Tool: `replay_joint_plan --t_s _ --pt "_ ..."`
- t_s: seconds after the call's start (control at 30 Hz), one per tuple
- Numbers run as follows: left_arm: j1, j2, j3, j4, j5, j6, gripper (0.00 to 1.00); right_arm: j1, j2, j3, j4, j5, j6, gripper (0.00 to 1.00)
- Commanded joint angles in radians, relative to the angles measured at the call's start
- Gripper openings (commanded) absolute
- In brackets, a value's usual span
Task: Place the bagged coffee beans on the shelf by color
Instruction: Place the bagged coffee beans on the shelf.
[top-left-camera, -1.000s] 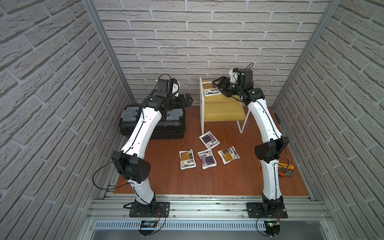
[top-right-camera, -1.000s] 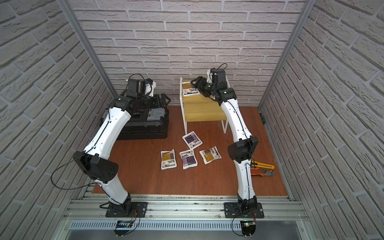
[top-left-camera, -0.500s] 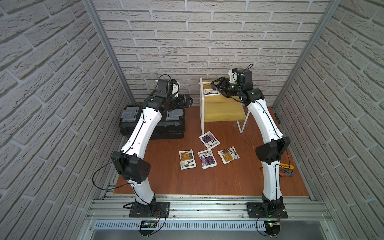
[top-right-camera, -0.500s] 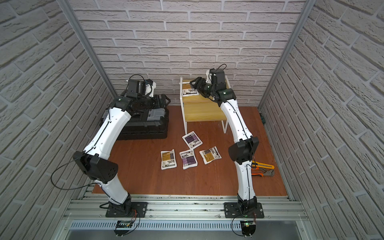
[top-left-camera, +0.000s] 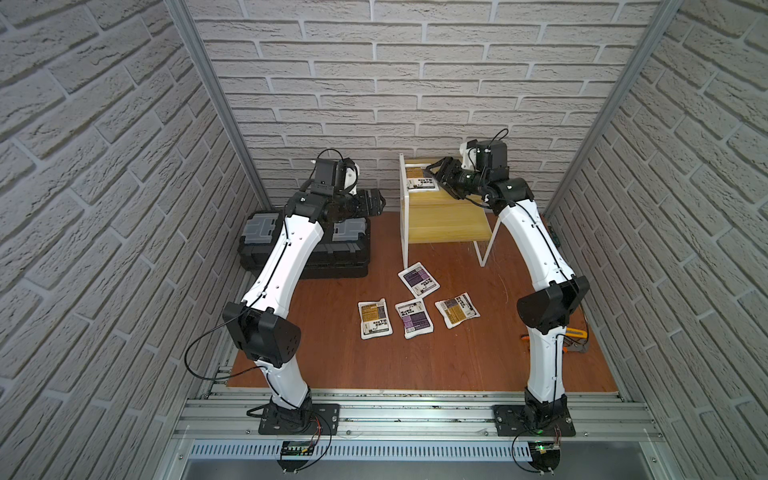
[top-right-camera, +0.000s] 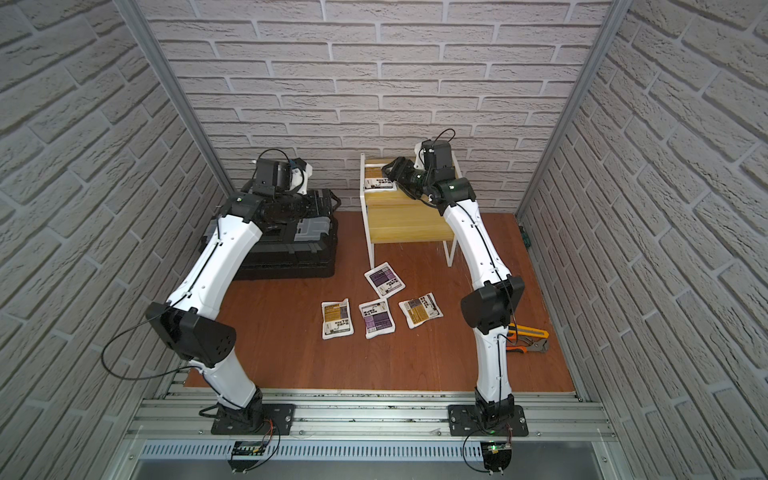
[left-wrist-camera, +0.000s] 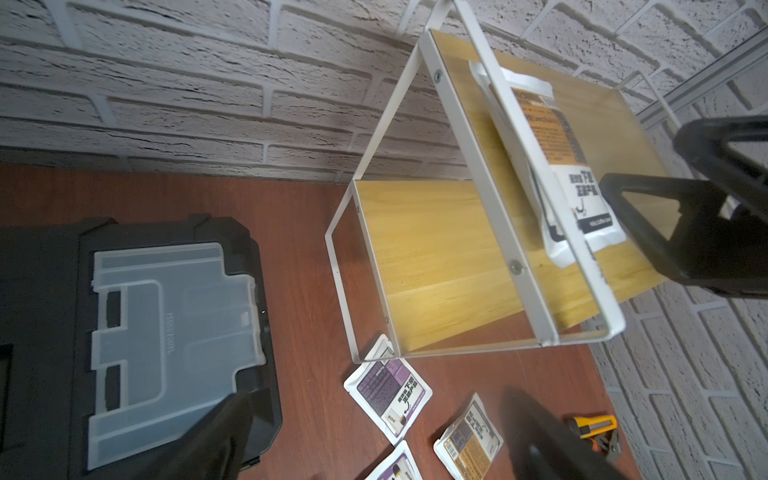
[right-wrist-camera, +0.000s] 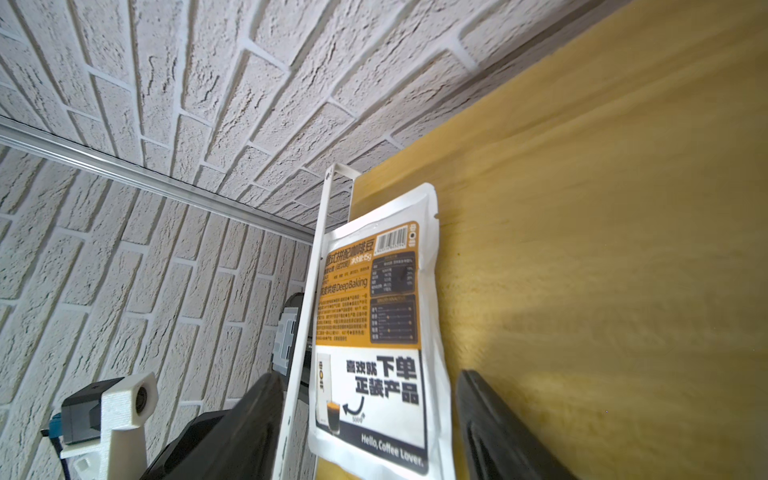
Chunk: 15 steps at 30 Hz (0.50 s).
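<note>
I saw right gripper (top-left-camera: 435, 176) hovering at shelf (top-left-camera: 444, 226) top board, jaws spread either side of shelved pouch (right-wrist-camera: 374, 332), not pinching it. Shelved pouch, orange label, lay flat at board end nearer toolbox (top-left-camera: 332, 257). On table (top-left-camera: 332, 353) before shelf: two purple pouches (top-left-camera: 419, 279), two orange pouches (top-left-camera: 375, 318). Left gripper (top-left-camera: 376, 203) hung over toolbox, jaws spread, empty.

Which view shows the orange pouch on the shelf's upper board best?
The right wrist view: the orange pouch shows large, print readable. In the left wrist view a bar of the shelf crosses it; both top views show it small.
</note>
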Motion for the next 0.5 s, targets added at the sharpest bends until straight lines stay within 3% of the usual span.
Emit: replay_joint_plan --t_s 0.0,0.17,0.33,0.47 --pt "-0.005 -0.037 0.03 0.011 -0.024 0.034 0.98 -0.007 -0.096 -0.009 -0.046 0.02 -0.031 0.72" --pt "-0.008 -0.106 -0.049 0.017 -0.04 0.042 0.98 -0.007 -0.241 -0.103 -0.093 -0.021 -0.069 0.72" --pt "-0.043 -0.238 -0.242 0.041 -0.087 0.062 0.98 -0.005 -0.506 -0.45 -0.055 -0.038 -0.092 0.73" --pt "-0.111 -0.346 -0.428 0.077 -0.17 0.081 0.99 -0.003 -0.755 -0.822 -0.002 -0.024 -0.067 0.73"
